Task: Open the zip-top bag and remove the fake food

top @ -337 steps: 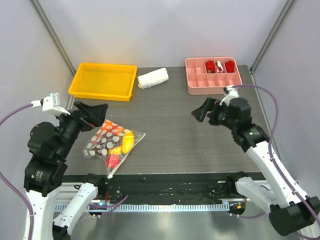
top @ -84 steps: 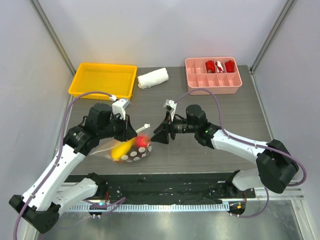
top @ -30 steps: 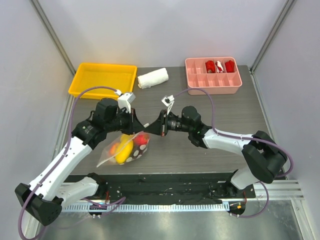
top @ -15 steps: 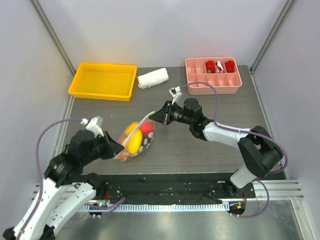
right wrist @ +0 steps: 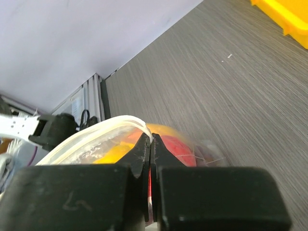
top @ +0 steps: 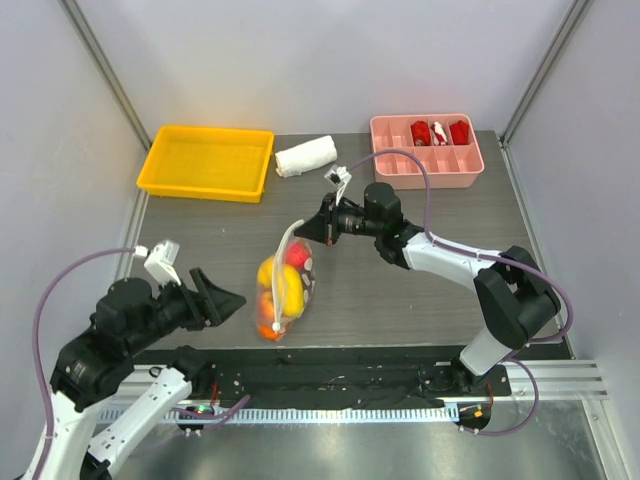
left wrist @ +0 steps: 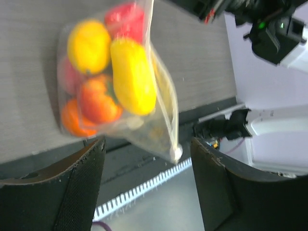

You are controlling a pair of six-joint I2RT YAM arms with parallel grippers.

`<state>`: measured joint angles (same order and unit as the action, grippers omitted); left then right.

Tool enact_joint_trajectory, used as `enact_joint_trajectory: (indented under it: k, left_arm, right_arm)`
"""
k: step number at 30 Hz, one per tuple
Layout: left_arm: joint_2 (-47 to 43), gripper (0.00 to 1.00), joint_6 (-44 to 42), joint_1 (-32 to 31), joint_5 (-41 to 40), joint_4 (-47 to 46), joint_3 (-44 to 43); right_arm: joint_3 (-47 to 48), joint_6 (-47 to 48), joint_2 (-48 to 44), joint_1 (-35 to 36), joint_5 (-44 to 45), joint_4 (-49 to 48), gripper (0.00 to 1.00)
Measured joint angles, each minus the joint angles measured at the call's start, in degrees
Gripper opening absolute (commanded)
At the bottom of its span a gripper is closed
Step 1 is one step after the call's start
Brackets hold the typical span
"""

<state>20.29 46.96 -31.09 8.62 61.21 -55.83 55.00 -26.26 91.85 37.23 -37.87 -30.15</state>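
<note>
The zip-top bag hangs above the table by its top rim, pinched in my right gripper, which is shut on that rim. Through the clear plastic shows the fake food: yellow pieces, a red one and an orange one. The left wrist view has the bag in front, with a long yellow piece and an orange one inside. My left gripper stands open to the bag's left, apart from it, with nothing between its fingers.
A yellow tray sits at the back left, with a rolled white cloth beside it. At the back right is a pink divided tray holding red items. The table's near edge and a black strip lie just below the hanging bag.
My left gripper has opened, let go of the bag and drawn back to the near left. The bag now hangs from the right gripper alone, lower end swung toward the near edge.
</note>
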Motion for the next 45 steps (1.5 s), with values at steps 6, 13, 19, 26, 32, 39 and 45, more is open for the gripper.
enact_joint_trajectory:
  k: [6, 13, 19, 26, 32, 39, 45]
  left_arm:
    - [17.7, 0.47, -7.0, 0.0, -3.8, -4.0, -9.6]
    - [32.3, 0.29, -11.5, 0.0, -2.5, -9.9, -9.8]
    - [33.4, 0.28, -11.5, 0.0, -0.2, -12.7, -8.2]
    - [31.2, 0.31, -9.9, 0.0, 2.6, -14.9, -1.8]
    - [29.5, 0.33, -8.3, 0.0, 4.1, -15.5, 2.9]
    - [30.3, 0.07, -6.2, 0.0, 8.8, -21.3, 5.1]
    - [32.5, 0.0, -5.4, 0.0, 9.6, -24.1, 5.3]
  right_arm:
    - [1.1, 3.7, 0.0, 0.5, -3.8, 1.4, 0.01]
    - [1.2, 5.1, 0.0, 0.5, -4.8, 2.6, 0.01]
    - [1.2, 5.2, 0.0, 0.5, -4.8, 2.8, 0.01]
    - [1.2, 5.2, 0.0, 0.5, -4.8, 2.8, 0.01]
    - [1.2, 5.2, 0.0, 0.5, -4.8, 2.9, 0.01]
    - [1.2, 4.0, -0.2, 0.6, -4.0, 3.6, 0.12]
    - [4.7, 0.2, -2.6, 1.7, 7.6, 18.2, 0.61]
